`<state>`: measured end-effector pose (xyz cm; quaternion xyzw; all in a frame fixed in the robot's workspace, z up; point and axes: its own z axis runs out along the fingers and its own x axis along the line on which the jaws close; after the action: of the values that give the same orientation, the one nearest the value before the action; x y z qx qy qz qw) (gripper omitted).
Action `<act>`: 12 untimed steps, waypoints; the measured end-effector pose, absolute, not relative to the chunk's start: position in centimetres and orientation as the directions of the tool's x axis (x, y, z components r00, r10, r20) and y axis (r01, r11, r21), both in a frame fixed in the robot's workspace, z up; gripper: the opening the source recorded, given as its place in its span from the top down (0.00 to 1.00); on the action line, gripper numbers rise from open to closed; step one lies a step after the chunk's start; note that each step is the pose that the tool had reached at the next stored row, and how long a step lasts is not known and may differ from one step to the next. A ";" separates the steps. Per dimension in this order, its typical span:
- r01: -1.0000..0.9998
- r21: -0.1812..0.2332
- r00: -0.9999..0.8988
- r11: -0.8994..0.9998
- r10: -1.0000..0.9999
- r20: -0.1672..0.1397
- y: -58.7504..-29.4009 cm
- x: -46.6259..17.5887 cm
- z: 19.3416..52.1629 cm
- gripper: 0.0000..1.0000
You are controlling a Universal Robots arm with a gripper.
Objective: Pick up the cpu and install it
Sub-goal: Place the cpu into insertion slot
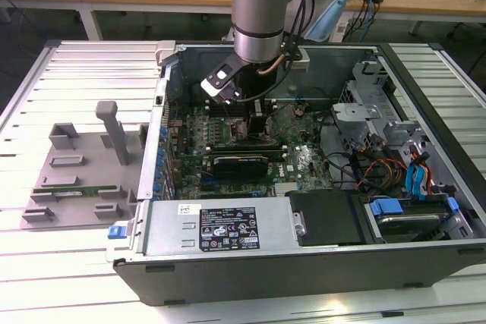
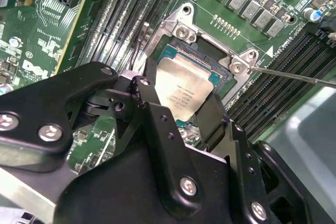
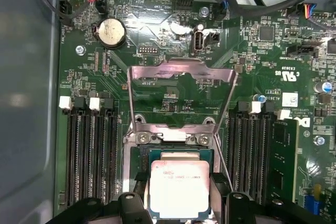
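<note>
Black-fingered, clamps the gripper (image 3: 180, 195) on two opposite edges of the cpu (image 3: 180, 182) to hold it flat over the open socket (image 3: 181, 153), metal frame (image 3: 181, 71) tipped up clear.

Open computer case (image 1: 304, 271), green motherboard (image 3: 252, 56), coin battery (image 3: 112, 32).

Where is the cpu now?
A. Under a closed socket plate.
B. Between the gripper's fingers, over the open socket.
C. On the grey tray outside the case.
B: in the first wrist view the cpu sits between the fingers of the gripper, over the socket, whose plate is raised.
</note>
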<state>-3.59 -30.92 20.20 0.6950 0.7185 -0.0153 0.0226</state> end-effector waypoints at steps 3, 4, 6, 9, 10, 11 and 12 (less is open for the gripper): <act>0.999 0.010 -0.033 0.033 0.998 -0.053 -30.8 -3.6 20.0 0.45; 0.999 0.010 -0.033 0.033 0.998 -0.052 -30.7 -3.6 20.0 0.45; 0.999 0.010 -0.033 0.033 0.998 -0.052 -30.6 -3.7 19.9 0.45; 0.999 0.009 -0.033 0.033 0.998 -0.052 -30.5 -3.8 19.6 0.45; 0.999 0.009 -0.033 0.033 0.998 -0.051 -30.4 -3.8 19.6 0.45; 0.999 0.009 -0.033 0.033 0.998 -0.051 -30.4 -3.8 19.6 0.45; 0.999 0.009 -0.033 0.034 0.998 -0.050 -30.4 -3.8 19.6 0.45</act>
<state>-3.77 -30.41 19.58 0.6950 0.7186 -0.0142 0.0214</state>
